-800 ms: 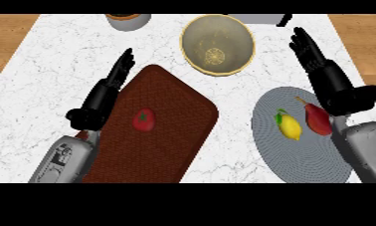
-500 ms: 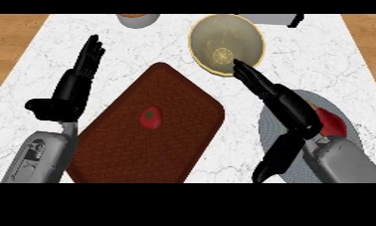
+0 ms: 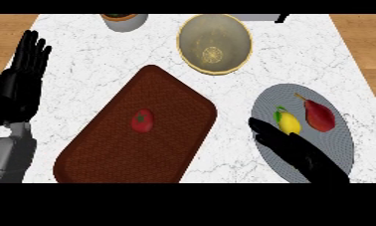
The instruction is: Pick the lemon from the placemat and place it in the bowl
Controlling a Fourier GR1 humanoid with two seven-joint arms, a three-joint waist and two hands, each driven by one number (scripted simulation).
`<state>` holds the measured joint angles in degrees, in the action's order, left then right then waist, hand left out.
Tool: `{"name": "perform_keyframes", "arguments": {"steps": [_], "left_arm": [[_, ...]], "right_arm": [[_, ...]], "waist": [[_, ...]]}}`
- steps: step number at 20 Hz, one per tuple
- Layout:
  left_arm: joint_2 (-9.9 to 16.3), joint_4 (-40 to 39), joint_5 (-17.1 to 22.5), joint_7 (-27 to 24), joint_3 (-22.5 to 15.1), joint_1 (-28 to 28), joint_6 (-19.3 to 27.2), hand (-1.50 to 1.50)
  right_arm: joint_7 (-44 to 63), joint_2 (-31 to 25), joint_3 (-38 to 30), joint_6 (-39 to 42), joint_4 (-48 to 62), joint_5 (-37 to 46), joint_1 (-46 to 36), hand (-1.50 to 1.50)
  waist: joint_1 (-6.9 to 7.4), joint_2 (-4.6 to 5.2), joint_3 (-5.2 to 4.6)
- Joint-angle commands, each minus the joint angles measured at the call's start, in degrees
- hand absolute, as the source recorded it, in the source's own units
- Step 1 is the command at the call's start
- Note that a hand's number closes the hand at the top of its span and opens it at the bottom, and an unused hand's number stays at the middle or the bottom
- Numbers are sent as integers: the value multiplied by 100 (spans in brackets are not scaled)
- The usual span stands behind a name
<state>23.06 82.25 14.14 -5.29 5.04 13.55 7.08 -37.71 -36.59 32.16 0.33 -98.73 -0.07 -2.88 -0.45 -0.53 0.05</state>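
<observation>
You will find the lemon (image 3: 290, 123) on the grey placemat (image 3: 330, 145), a small yellow oval with a green tip at its upper end. A red pear (image 3: 319, 114) with a thin stem lies just beside it on the same placemat, toward the placemat's right side. Your right hand (image 3: 290, 151) reaches over the placemat's lower left rim, fingers straight and released, its fingertips just left of the lemon; you cannot tell whether they touch it. Left of the placemat lies the brown tray (image 3: 117, 145), tilted, carrying 1 red tomato (image 3: 142, 121) near its middle. Above the placemat, well apart, stands the bowl (image 3: 215, 44), tan with a pale rim and nothing in it. A grey pot (image 3: 123, 20) sits farther left of the bowl. Your left hand (image 3: 22, 78) rests far left of the placemat, fingers straight and up, holding nothing.
</observation>
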Motion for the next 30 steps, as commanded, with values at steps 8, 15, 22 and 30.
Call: {"name": "perform_keyframes", "arguments": {"steps": [8, 15, 22, 30], "left_arm": [[34, 215, 14, 158, 242, -179, 115, 0], [10, 64, -68, 164, 156, 33, 46, 0], [-100, 428, 11, 308, 139, -199, -77, 0], [-85, 208, -34, 228, 393, -67, -301, 0]], "right_arm": [[621, -2293, -1706, -94, -1635, 466, 929, -150], [1366, -3718, -2119, 918, -1509, 1113, 801, -150], [1851, -3900, -1997, 1622, -1747, 1855, 725, -150], [1840, -2792, -1832, 2164, -1035, 2741, 256, -150]], "waist": [[-160, 0, -20], [-95, 41, -17], [32, 45, -6], [57, 56, -5]]}}
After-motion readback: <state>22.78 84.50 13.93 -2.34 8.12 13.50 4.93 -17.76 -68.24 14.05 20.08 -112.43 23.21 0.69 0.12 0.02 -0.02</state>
